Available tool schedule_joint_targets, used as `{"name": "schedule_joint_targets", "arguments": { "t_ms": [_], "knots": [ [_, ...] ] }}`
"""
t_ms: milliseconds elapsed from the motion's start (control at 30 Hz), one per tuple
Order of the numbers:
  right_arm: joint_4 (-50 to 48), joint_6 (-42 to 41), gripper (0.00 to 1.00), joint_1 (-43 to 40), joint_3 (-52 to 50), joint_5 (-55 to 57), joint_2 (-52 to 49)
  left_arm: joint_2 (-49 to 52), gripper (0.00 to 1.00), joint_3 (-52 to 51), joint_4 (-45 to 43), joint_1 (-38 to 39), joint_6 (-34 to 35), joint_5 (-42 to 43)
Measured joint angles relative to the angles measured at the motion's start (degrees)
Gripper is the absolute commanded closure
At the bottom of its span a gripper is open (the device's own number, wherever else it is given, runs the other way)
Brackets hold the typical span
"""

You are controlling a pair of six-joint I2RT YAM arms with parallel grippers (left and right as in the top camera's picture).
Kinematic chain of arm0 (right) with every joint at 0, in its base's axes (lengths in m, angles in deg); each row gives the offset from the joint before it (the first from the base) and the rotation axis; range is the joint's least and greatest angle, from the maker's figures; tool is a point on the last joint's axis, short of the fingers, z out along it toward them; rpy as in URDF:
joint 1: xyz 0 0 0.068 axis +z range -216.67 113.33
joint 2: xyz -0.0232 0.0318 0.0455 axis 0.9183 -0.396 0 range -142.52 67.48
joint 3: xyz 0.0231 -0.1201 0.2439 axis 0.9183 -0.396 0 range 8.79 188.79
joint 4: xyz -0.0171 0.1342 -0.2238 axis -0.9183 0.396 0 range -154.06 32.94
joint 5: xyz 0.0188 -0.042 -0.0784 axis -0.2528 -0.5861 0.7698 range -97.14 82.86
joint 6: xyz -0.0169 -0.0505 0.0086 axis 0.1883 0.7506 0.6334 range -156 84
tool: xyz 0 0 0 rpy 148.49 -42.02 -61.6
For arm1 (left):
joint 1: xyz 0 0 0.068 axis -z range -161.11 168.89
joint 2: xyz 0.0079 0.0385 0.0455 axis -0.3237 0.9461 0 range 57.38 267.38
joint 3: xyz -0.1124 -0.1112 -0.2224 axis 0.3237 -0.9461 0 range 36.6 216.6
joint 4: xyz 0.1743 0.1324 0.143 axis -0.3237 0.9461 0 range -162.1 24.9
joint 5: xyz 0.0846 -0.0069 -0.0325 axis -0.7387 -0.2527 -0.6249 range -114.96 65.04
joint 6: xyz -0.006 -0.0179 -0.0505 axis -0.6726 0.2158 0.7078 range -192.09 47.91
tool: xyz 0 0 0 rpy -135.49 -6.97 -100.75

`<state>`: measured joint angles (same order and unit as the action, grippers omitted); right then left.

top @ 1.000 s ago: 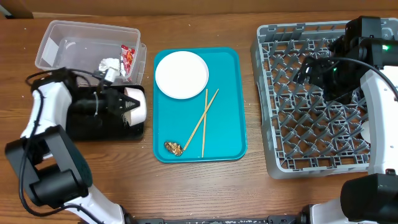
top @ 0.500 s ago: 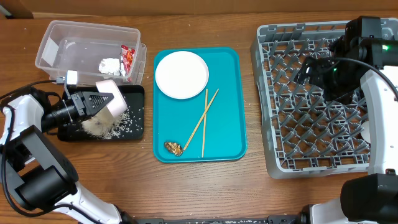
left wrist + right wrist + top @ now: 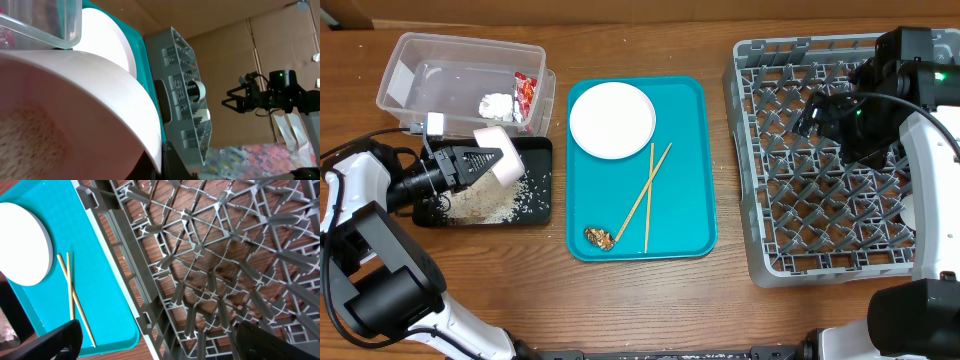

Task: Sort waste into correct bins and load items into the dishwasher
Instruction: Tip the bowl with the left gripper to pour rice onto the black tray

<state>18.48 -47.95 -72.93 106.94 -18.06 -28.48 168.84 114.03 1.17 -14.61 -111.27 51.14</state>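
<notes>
Overhead: I log my left gripper (image 3: 478, 163) clenched on a small white bowl (image 3: 503, 160), which is tipped sideways above the black tray (image 3: 542, 212) with rice grains (image 3: 492, 204) scattered on the tray below. Left wrist: the bowl fills the near view, right at my fingers. Right wrist: my right gripper (image 3: 162, 342) hangs with jaws spread and empty over the dish rack (image 3: 215, 255).
</notes>
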Motion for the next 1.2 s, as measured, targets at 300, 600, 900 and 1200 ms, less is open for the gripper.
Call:
{"name": "schedule_joint_targets", "arguments": {
  "t_ms": [300, 600, 900, 1200],
  "knots": [
    [0.39, 0.0, 0.0, 0.0, 0.0, 0.0, 0.0, 0.02, 0.96, -0.07, -2.95, 0.0, 7.43, 3.52],
    [0.66, 0.0, 0.0, 0.0, 0.0, 0.0, 0.0, 0.13, 0.96, -0.15, -9.92, 0.0, 21.53, 1.49],
    [0.7, -0.02, 0.0, 0.0, 0.0, 0.0, 0.0, 0.15, 0.96, -0.22, -6.86, 0.02, 20.65, 4.98],
    [0.7, 0.02, 0.0, 0.0, 0.0, 0.55, 0.0, 0.15, 0.96, -0.22, -6.4, 0.0, 18.58, 3.63]
  ]
}}
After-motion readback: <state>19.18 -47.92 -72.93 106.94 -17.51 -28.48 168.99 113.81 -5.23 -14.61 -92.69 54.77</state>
